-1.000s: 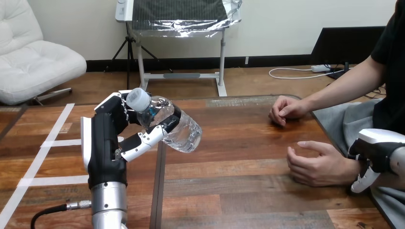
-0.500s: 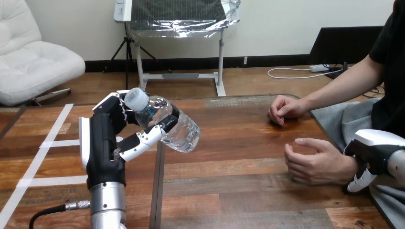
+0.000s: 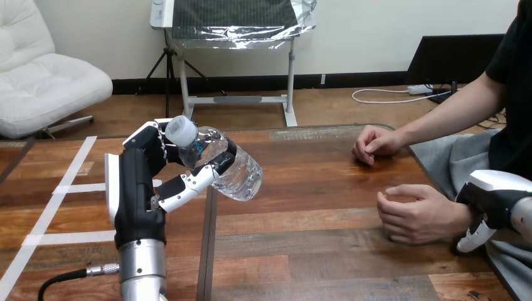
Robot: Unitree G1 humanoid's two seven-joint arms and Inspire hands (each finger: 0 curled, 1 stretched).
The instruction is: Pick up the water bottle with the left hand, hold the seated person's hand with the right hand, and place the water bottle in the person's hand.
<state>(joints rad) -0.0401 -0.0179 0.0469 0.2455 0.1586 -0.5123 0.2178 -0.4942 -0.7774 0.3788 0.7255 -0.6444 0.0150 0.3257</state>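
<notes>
The left hand (image 3: 135,188) has its fingers (image 3: 188,184) grasping the bottle (image 3: 229,166), which is tilted above the worktop (image 3: 313,207). Its base aims at the person's nearer hand (image 3: 417,214), well apart. The right hand (image 3: 492,200) sits at that wrist; whether it grips, I cannot tell.

No text, label, number or sign can be read. The clear bottle (image 3: 233,170), held in the left robot hand (image 3: 139,182), has a bluish spot near its neck. The spot is too blurred to tell whether it is lettering.
</notes>
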